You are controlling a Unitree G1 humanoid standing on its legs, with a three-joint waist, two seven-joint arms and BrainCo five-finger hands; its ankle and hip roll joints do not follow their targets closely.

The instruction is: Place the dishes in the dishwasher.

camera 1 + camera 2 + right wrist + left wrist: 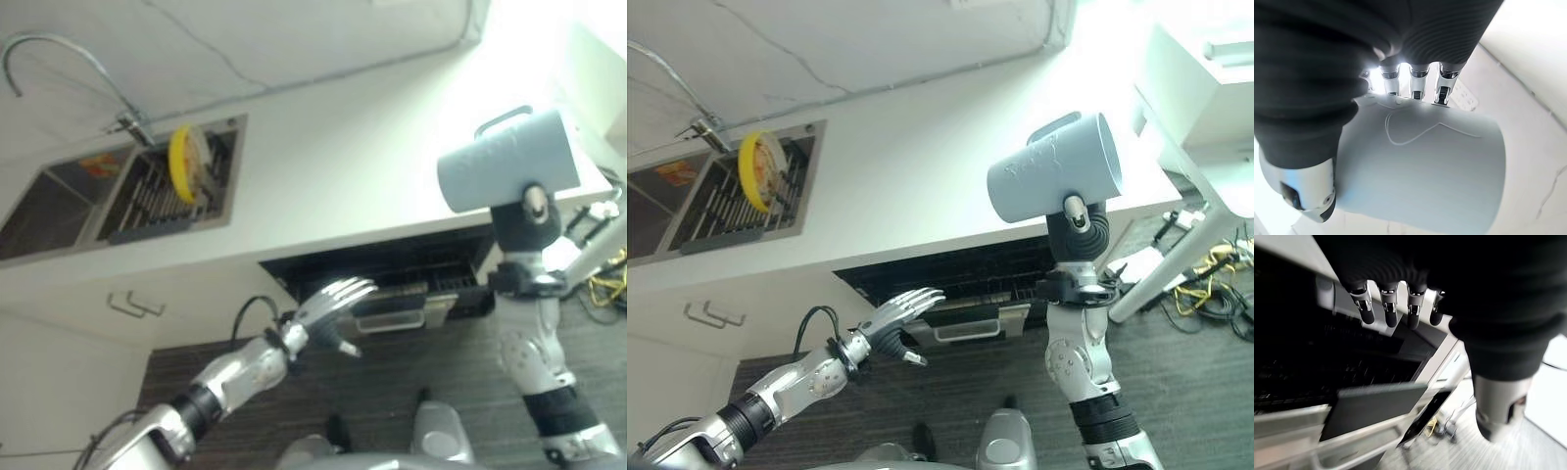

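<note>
right robot hand [1080, 227] clasped grey mug [1055, 181], raised over worktop [921, 176] | left robot hand [333, 304] spread near dishwasher rack [960, 279] | risk: mug slipping from tilted grip, striking worktop edge

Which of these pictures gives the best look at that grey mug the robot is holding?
The right eye view: the whole grey mug shows, handle included, gripped by the right hand above the counter. The left eye view shows it much the same, paler against glare. The right wrist view shows its side, close up. The left wrist view looks at the dishwasher instead.
</note>
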